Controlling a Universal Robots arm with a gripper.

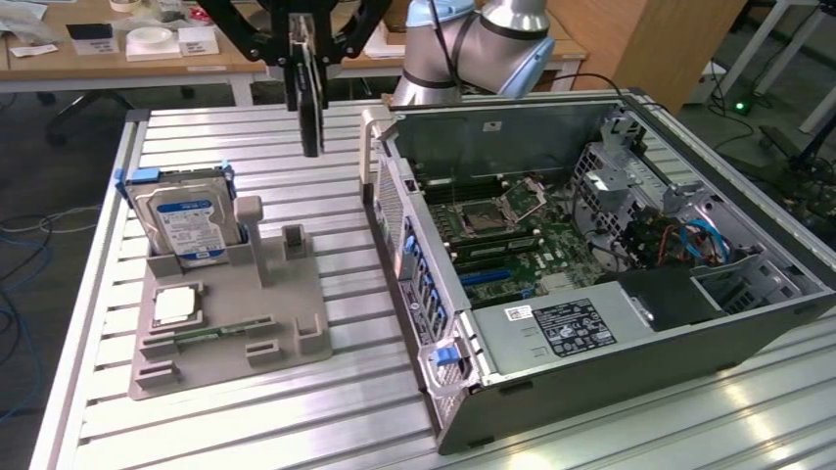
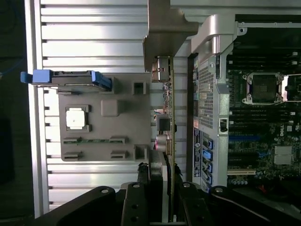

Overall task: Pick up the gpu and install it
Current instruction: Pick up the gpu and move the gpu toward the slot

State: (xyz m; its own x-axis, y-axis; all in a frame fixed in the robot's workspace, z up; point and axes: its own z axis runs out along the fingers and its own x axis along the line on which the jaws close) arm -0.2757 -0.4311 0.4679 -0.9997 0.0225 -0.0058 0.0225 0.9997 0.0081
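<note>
The gpu (image 1: 308, 103) hangs on edge above the slatted table, a thin dark card between the grey fixture (image 1: 294, 294) and the open computer case (image 1: 679, 323). My gripper (image 1: 304, 54) is shut on its upper end. In the wrist view the gpu (image 2: 165, 125) runs edge-on away from my gripper (image 2: 164, 190), and its silvery bracket (image 2: 167, 28) is at the far end. The card hovers just outside the case's rear wall (image 2: 209, 94), not touching it. The motherboard (image 1: 510, 235) lies exposed inside the case, with a blue slot (image 1: 490, 277).
The fixture holds an upright hard drive (image 1: 183, 220) in a blue frame, a square processor (image 1: 176, 305) and a green memory stick (image 1: 215, 333). Drive cages and blue cables (image 1: 692, 240) fill the case's far side. A desk (image 1: 144, 44) stands behind the table.
</note>
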